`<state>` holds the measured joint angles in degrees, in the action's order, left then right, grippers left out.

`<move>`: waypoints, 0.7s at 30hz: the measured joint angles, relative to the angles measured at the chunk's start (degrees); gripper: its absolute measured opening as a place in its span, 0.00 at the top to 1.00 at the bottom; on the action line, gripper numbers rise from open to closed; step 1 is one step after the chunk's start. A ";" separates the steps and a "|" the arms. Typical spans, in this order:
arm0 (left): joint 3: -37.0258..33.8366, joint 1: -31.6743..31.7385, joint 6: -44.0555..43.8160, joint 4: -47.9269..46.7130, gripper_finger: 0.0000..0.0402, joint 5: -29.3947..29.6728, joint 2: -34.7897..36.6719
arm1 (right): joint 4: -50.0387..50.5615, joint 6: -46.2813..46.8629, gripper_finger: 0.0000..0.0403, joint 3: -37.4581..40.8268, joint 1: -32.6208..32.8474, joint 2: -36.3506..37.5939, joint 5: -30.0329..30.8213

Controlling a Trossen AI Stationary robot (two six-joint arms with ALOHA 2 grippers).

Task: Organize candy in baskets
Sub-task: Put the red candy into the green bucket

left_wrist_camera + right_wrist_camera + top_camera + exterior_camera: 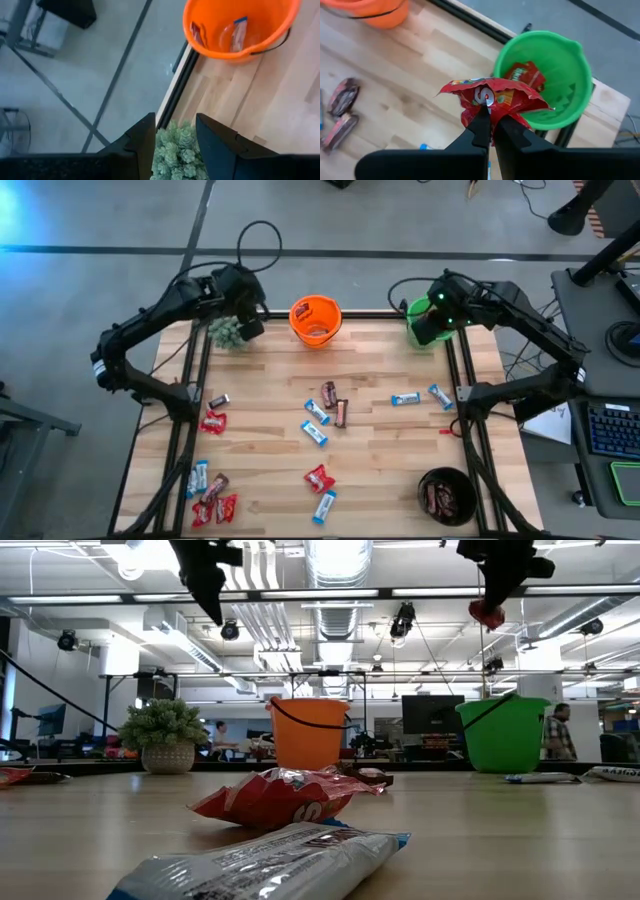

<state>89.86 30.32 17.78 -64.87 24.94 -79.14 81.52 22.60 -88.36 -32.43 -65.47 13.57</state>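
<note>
My right gripper (493, 117) is shut on a red candy (492, 97), held high over the table beside the green basket (545, 80), which has one red candy (522, 75) in it. My left gripper (175, 120) hangs open and empty high above the small plant (177, 150), near the orange basket (235, 27), which holds two candies. The black basket (447, 495) stands at the near right with brown candy inside. Red, blue and brown candy (316, 432) lies flat across the table. My right gripper pinches the crumpled wrapper of the red candy near its middle (487, 102) between its two fingers. The fingers slant down from above. The candy (487, 612) hangs below the fingers, lifted clear of the table, level with the green basket's left rim (470, 710) and well above it.
The potted plant (228, 332) stands at the far left corner. Black frame rails (190, 410) run along both table sides. A cluster of candy (212, 498) lies near the front left edge. Two wrappers (280, 800) lie close to the low camera.
</note>
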 joint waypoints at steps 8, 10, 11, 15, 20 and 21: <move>0.13 3.87 1.08 2.43 0.69 -0.04 -5.33 | -0.22 0.12 0.98 0.22 -7.30 -1.85 -0.02; 0.13 4.45 2.58 3.06 0.69 -0.04 -6.42 | -0.27 -0.20 0.98 0.22 -8.73 -3.15 0.01; 0.13 4.63 3.26 3.42 0.69 -0.02 -6.89 | -0.37 -0.60 0.98 0.25 -9.36 -3.93 0.01; 0.13 5.41 6.43 3.23 0.69 -0.01 -7.69 | -0.44 -2.18 0.98 0.46 -11.84 -7.38 0.07; 0.47 5.99 10.25 2.86 0.69 0.07 -7.15 | -0.44 -4.32 0.98 0.46 -14.66 -11.74 2.66; 1.06 6.10 10.31 2.79 0.69 0.08 -7.08 | -0.44 -4.60 0.98 0.46 -15.28 -12.52 3.23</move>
<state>90.93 36.42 28.09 -62.09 25.02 -86.21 81.08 17.99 -87.90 -47.71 -77.99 16.80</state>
